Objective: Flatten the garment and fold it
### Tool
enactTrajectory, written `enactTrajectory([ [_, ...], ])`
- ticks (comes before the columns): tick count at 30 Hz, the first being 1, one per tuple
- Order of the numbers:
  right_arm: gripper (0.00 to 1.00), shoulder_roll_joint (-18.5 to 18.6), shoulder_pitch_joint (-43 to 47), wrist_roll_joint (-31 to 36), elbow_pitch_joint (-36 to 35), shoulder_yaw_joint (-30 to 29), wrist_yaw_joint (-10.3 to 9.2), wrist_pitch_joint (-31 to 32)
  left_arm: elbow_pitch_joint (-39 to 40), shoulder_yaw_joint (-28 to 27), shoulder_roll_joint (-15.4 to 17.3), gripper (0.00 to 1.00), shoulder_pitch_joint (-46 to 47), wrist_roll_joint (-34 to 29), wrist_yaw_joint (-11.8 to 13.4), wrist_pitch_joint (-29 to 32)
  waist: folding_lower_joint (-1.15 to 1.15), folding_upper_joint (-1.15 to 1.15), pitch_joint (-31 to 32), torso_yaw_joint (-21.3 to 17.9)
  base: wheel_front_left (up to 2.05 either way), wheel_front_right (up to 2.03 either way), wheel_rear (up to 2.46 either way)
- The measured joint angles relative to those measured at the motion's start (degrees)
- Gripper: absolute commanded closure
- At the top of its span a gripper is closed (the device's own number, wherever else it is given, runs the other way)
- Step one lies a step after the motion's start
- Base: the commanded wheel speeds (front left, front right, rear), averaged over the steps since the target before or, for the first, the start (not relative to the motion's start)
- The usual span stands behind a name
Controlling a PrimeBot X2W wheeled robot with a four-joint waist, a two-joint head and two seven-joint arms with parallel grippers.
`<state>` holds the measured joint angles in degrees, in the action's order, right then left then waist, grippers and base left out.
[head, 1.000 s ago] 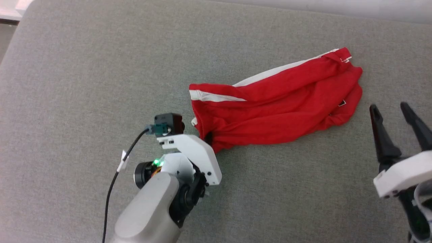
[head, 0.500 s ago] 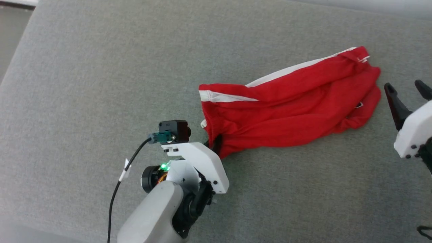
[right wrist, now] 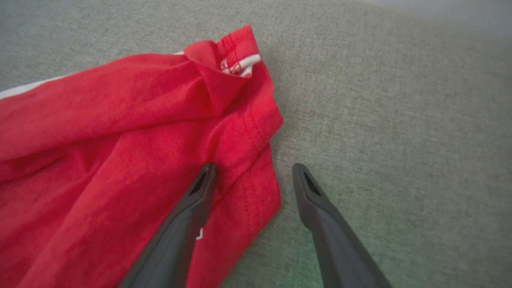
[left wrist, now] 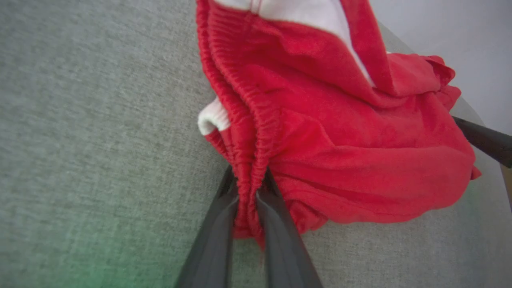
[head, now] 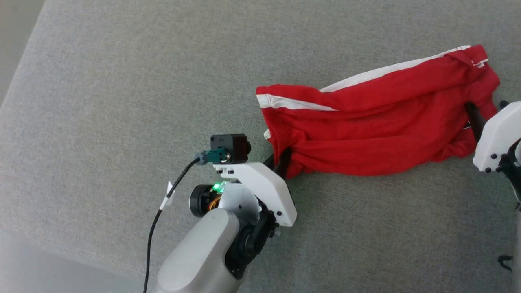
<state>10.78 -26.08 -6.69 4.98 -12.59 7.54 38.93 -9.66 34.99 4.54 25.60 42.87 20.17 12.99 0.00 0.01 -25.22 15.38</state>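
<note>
The garment [head: 378, 122] is a pair of bright red shorts with a white side stripe, lying bunched and stretched left to right on the grey surface. My left gripper [head: 281, 160] is shut on the gathered waistband [left wrist: 250, 188] at the garment's near-left corner. My right gripper [head: 488, 110] is open at the garment's right end. In the right wrist view, one of its fingers [right wrist: 200, 192] lies over the red leg hem [right wrist: 256, 140] and the other is over bare grey fabric, so the right gripper [right wrist: 254, 168] straddles the hem's edge. Nothing is pinched there.
The grey woven surface [head: 122, 101] spreads wide to the left and in front of the garment. Its left edge [head: 24, 61] drops off to a paler floor. A black cable [head: 163, 211] trails from the left wrist camera.
The camera has shifted, moving the whole picture. My right gripper has come down and leftward to the garment's right hem. The left gripper keeps its hold on the waistband.
</note>
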Motion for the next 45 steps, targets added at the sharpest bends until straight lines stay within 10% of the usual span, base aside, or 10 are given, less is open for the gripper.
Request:
enactTrajectory([
  [9, 0.06, -1.1, -2.1, -0.1, 1.8, -0.5, -0.01, 1.3, -0.8, 0.4, -0.7, 1.0, 1.7, 0.5, -0.5, -0.5, -0.01, 0.0, -1.3, 0.7, 0.0, 0.0, 0.0],
  [12, 0.98, -1.8, -2.6, -0.3, 2.4, -0.7, -0.01, 1.3, -0.9, 0.4, -0.8, 1.0, 1.9, 0.5, -0.5, -0.9, -0.01, 0.0, -1.5, 0.6, 0.0, 0.0, 0.0],
  [13, 1.0, -2.2, -3.0, -0.4, 2.6, -0.8, -0.01, 1.1, -0.9, 0.4, -0.8, 1.0, 1.9, 0.5, -0.5, -0.9, -0.01, 0.0, -1.5, 0.6, 0.0, 0.0, 0.0],
  [28, 1.0, -5.5, -1.6, -3.4, 3.4, -3.8, 0.0, -6.1, -0.9, -2.4, 1.6, 1.0, -0.3, 3.1, -1.0, -3.2, 0.01, 0.0, 3.5, -2.1, 0.0, 0.0, 0.0],
  [45, 1.0, -8.2, 24.9, -15.6, -10.7, -7.6, 0.09, -7.5, 11.8, -3.1, 9.2, 1.0, -16.0, 7.4, 1.1, 2.6, -0.01, 0.0, 12.3, -12.1, 0.0, 0.0, 0.0],
])
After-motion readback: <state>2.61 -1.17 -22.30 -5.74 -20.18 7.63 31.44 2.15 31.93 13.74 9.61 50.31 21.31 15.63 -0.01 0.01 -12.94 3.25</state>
